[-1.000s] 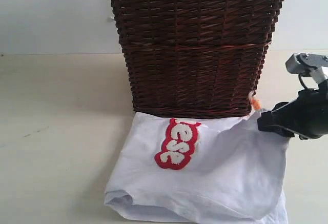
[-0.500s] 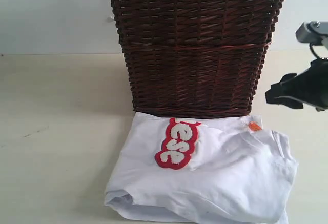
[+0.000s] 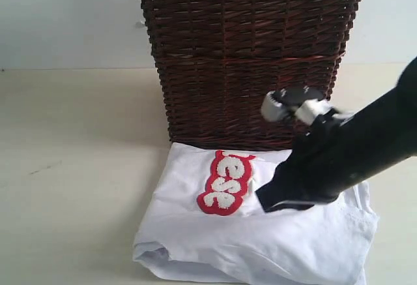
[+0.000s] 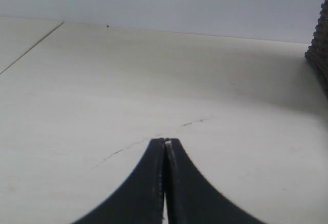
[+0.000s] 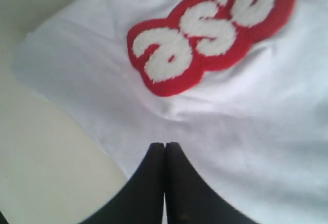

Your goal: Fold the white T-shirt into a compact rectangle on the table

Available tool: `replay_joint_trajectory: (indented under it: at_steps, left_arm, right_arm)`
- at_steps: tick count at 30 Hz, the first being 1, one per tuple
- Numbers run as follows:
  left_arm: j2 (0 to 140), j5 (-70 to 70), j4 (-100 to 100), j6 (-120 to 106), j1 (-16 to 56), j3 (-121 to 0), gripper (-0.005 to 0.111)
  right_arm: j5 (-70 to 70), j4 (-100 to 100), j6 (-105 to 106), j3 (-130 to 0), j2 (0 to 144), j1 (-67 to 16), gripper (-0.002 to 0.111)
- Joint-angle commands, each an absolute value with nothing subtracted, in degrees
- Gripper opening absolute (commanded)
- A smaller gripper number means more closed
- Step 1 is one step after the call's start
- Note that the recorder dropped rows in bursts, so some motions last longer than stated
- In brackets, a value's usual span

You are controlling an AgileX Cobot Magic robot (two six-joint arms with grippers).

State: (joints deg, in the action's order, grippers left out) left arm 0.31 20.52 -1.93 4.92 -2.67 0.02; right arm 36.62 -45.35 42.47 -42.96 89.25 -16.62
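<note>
The white T-shirt lies folded on the desk. Its far edge is up against the foot of the dark wicker basket, and its red-edged lettering faces up. In the exterior view the black right arm reaches across the shirt and covers the part on that view's right. The arm's tip is just beside the lettering, but how the fingers stand cannot be read from there. The right wrist view settles it: the right fingers are pressed together with nothing between them, over plain white cloth close to the lettering. Whether they touch the cloth I cannot tell. Only the left wrist view shows the left fingers, likewise closed and empty, above bare desk, with a corner of the basket in view.
</note>
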Motion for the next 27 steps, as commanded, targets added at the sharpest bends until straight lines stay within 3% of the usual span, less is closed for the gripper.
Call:
replay_joint_trajectory:
  at_steps: [1,8,16,21,27]
  left_arm:
    - [0.0,20.2,-1.9,4.7,-2.8,0.0,0.0]
    - [0.0,20.2,-1.9,4.7,-2.8,0.0,0.0]
    - [0.0,20.2,-1.9,4.7,-2.8,0.0,0.0]
    - [0.0,20.2,-1.9,4.7,-2.8,0.0,0.0]
    - [0.0,20.2,-1.9,4.7,-2.8,0.0,0.0]
  right_arm:
    - [33.7,-45.0,40.8,-43.2,97.4,-21.6,0.0]
    - [32.0,-44.9,40.6,-44.0,106.4,-24.7,0.0]
    - [40.2,-45.0,40.2,-52.0,102.9,-24.7,0.0]
    - [31.9,-46.2,38.9,-53.4,100.2,-25.7,0.0]
    - [30.9,-45.3,38.8,-53.5,108.0,-32.4,0.0]
